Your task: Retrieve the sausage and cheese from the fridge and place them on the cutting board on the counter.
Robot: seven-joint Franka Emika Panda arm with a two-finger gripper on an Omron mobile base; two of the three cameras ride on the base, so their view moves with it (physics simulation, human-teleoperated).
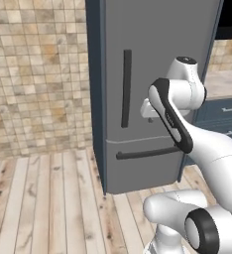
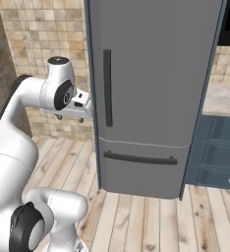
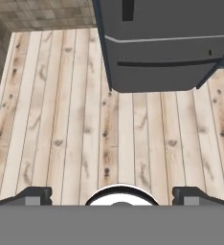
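plank floor (image 3: 75, 119), closed fridge (image 1: 157, 74), tiled wall (image 1: 38, 74)

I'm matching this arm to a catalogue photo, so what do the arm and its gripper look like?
The arm is glossy white with rounded, tubular links and black bands and caps at the joints. The gripper has a small white body and two short dark grey fingertips.

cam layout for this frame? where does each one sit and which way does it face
Left base view: behind the arm to its left, facing the closed fridge; arm rises lower right.
Right base view: behind to its right, facing the same fridge; arm lower left, the hand by the fridge's left edge.
Hand view: on the hand, looking down at the wooden floor and the fridge's lower drawer; open gripper at the bottom.
All three share the fridge; both base views show its vertical handle.
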